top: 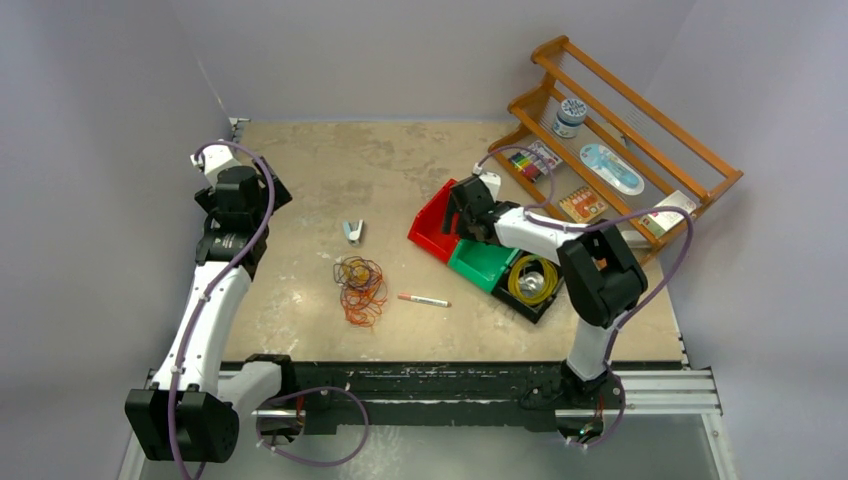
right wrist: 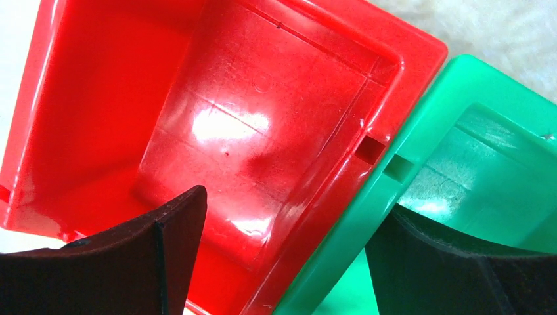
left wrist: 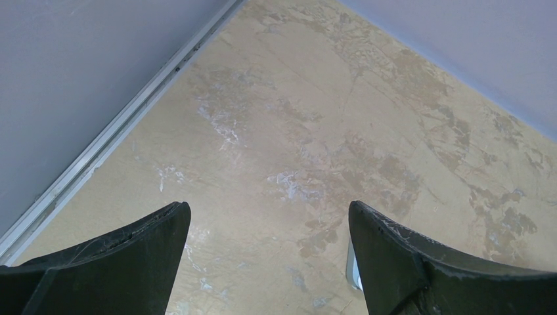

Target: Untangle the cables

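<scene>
The cables [top: 360,284] lie as a loose tangle of orange, brownish and dark strands on the table, a little left of centre; they show only in the top view. My left gripper [top: 243,188] hangs near the table's left edge, well left of and beyond the tangle. In the left wrist view it [left wrist: 268,205] is open and empty over bare tabletop. My right gripper [top: 462,215] is far right of the tangle. In the right wrist view it [right wrist: 295,205] is open and empty, its fingers straddling the touching walls of a red bin and a green bin.
Red bin [top: 430,225] [right wrist: 92,98], green bin [top: 478,262] [right wrist: 460,111] and a black tray holding a yellow wire coil [top: 533,280] sit in a row at right. A marker pen [top: 424,299] and a small grey clip [top: 352,232] lie near the tangle. A wooden rack [top: 640,130] stands at back right.
</scene>
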Controlling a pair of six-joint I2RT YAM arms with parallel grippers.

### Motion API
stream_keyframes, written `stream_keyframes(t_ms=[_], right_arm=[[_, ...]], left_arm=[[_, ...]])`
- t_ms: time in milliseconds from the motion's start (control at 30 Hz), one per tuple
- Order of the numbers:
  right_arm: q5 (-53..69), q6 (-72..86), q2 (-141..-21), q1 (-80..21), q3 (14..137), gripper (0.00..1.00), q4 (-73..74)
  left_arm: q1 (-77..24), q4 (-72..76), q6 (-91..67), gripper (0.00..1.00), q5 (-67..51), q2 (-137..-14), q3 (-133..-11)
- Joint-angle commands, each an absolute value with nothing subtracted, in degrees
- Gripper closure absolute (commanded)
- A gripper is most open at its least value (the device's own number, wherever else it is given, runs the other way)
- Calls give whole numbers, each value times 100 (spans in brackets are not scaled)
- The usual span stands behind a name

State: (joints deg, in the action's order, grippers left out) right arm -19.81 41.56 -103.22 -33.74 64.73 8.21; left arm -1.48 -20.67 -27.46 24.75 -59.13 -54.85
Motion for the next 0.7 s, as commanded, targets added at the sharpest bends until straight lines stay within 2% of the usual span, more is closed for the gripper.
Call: stream_keyframes(t_ms=[0,367,667], right_arm=[[-1605,3386,-10610,-3454,7142,14,437],[-808,2071,-11323,-3682,7950,15,263],[-658,1439,-11555,-3967,8391,16,293]], left_arm=[[-79,-1915,-2768,10,2444,-5919,-5655],[-44,-1900,-2773,10,2401,-5965,-5671],[-35,-1905,-2782,10,2376,-5974,-5677]])
